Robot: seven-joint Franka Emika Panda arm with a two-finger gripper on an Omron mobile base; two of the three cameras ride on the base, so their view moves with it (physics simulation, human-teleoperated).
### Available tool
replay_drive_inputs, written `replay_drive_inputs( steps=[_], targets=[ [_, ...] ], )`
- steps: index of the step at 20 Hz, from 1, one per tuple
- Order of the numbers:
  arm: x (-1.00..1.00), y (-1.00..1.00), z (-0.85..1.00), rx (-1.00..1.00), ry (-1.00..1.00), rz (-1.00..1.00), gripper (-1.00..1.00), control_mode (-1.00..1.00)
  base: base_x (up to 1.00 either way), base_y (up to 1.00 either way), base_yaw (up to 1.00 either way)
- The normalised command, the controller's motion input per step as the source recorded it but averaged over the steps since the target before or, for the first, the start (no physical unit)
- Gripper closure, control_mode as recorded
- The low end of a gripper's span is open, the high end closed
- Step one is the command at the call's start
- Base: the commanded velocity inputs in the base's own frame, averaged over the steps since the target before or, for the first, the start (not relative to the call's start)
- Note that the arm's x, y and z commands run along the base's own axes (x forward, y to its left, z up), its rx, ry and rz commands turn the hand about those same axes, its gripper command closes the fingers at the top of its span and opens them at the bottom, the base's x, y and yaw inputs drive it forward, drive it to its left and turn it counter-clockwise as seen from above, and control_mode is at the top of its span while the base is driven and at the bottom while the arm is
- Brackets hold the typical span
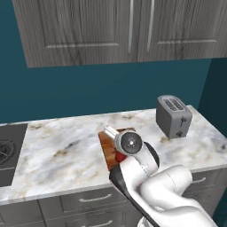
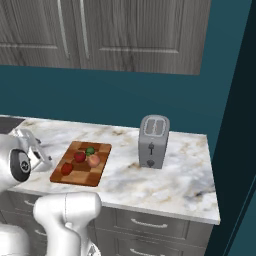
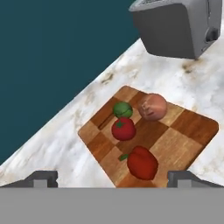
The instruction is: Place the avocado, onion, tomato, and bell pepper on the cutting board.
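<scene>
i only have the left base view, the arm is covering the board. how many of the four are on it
Observer: All four. The avocado, onion, tomato and bell pepper sit on the cutting board.
Operator: is anything still in the end effector
Observer: No. In the hand view the end effector is open with nothing between its fingertips, above the near edge of the board.
Operator: any of them touching each other
Observer: The avocado and tomato sit against each other; the bell pepper lies apart, nearest the end effector.
Operator: which one is closest to the toaster
Observer: The onion, on the side of the board facing the toaster.
</scene>
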Motion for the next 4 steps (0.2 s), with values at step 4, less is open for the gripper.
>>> replay_drive_inputs(
  steps=[4],
  targets=[
    [-0.62,0.37,0.47,-0.12,-0.4,0.0,-1.0,-1.0,0.0,0.0,0.0]
  ],
)
